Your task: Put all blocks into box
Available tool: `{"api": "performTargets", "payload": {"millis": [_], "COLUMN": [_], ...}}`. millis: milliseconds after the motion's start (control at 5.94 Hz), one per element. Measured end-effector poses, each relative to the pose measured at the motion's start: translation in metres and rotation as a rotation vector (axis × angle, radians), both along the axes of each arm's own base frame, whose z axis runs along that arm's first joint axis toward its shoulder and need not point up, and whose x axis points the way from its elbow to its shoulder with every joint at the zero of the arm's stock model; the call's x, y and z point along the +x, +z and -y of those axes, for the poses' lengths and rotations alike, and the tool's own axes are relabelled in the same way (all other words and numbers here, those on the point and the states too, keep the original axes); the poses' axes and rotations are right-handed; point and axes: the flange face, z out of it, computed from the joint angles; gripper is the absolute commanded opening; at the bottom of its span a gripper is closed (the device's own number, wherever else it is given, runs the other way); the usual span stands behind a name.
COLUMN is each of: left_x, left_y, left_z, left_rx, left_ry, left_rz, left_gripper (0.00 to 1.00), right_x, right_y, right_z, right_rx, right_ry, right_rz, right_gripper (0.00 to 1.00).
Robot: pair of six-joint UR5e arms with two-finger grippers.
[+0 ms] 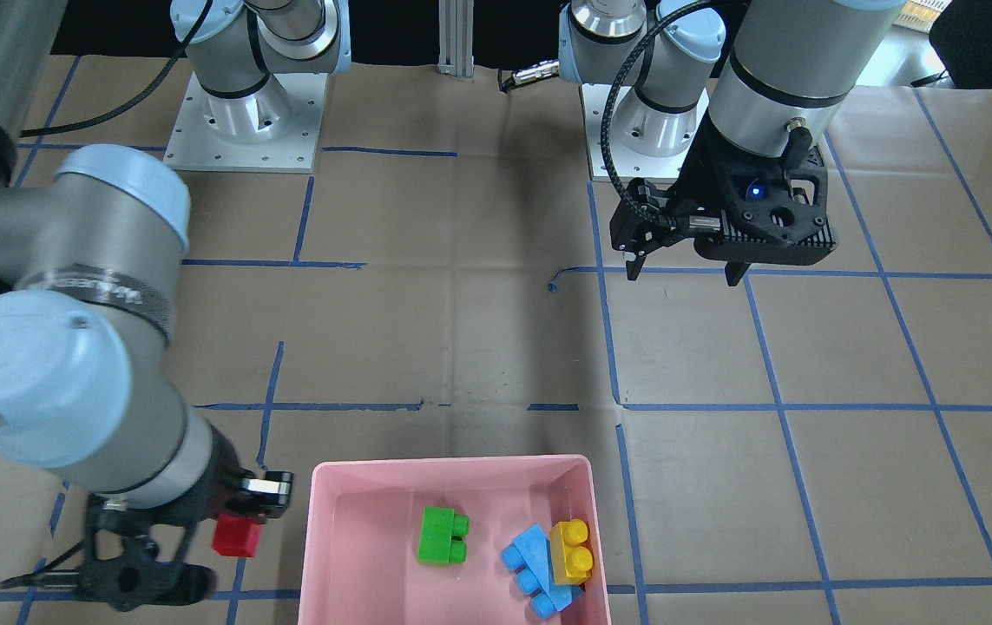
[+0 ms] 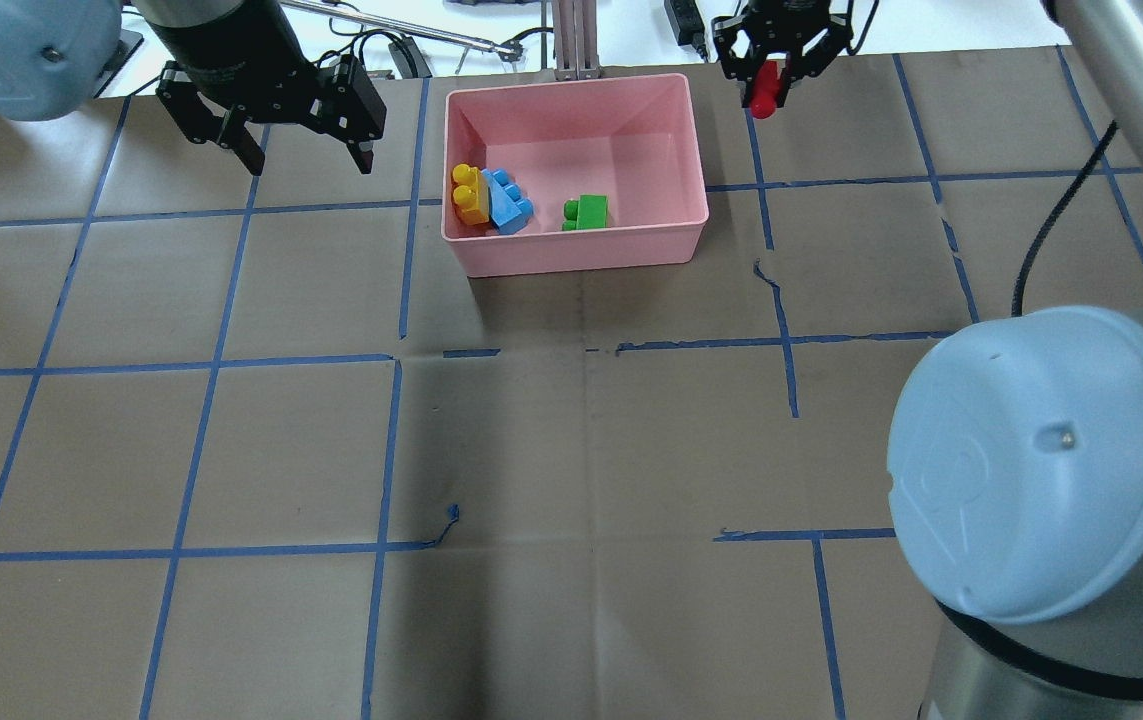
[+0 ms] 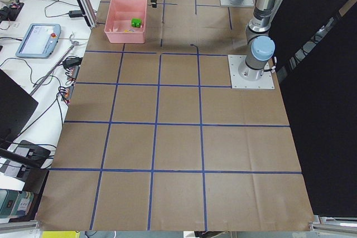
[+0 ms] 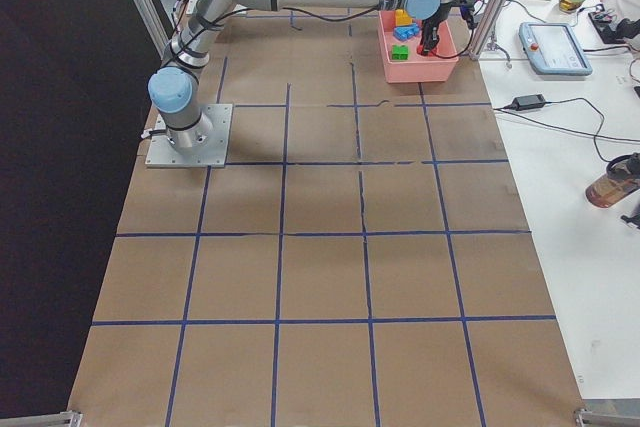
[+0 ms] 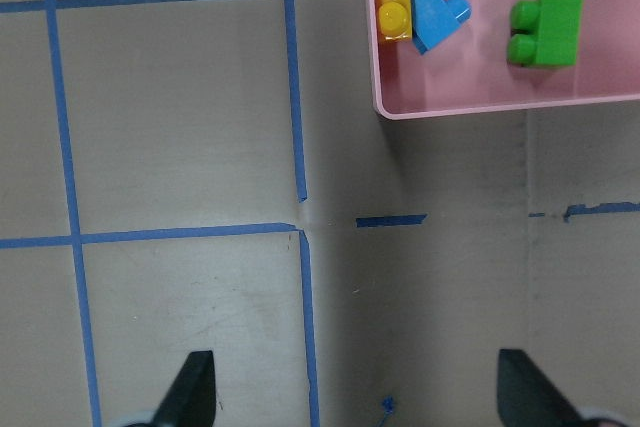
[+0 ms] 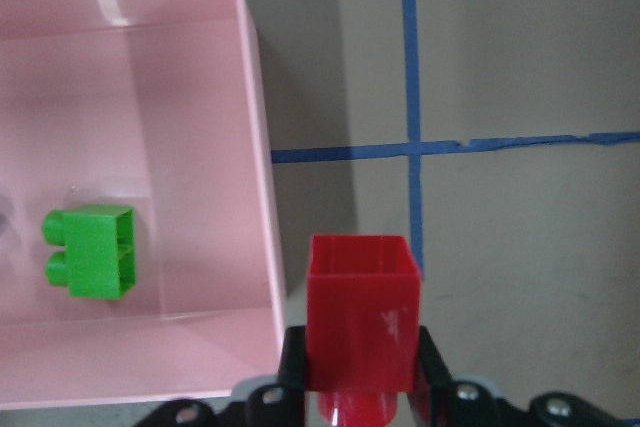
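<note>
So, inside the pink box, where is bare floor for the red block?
Free in the box: the half away from the robot, and the strip between green block and the wall nearest the red block. Crowded: the robot-side corner where yellow block and blue block touch.

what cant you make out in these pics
- Red block: lower end hidden behind the right fingers, right wrist view.
- Blue block: partly covered by the yellow block, front view.
- Left fingers: only tips show, cut off by left wrist view's bottom edge.
</note>
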Motion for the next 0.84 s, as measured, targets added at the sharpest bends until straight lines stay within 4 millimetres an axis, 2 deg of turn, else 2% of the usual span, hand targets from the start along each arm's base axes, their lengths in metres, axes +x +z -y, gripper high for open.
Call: {"api": "performTargets", "payload": {"millis": [168, 337, 505, 842], "left_x": [0.0, 0.001, 0.001, 0.0], "left_y": [0.001, 0.002, 0.002, 0.002], "left_z": [-0.001, -0.001, -0.001, -0.001], "left_rx": [-0.003, -0.004, -0.003, -0.004], "left_ry": [0.001, 0.001, 0.001, 0.0], "left_rz": [0.0, 0.0, 0.0, 0.002], "left_gripper": [1.0, 1.0, 1.0, 1.0], "right_x": [0.037, 0.054, 0.061, 0.072], "right_y": [-0.028, -0.057, -0.076, -0.083], "right_z": [0.0, 0.004, 0.007, 0.004], "right_rx": [0.009, 0.026, 0.046, 0.058], "right_ry": [-0.014, -0.019, -0.019, -0.02], "right_rz": [-0.001, -0.003, 0.001, 0.015], "right_gripper": [0.23, 0.61, 0.99, 0.99]}}
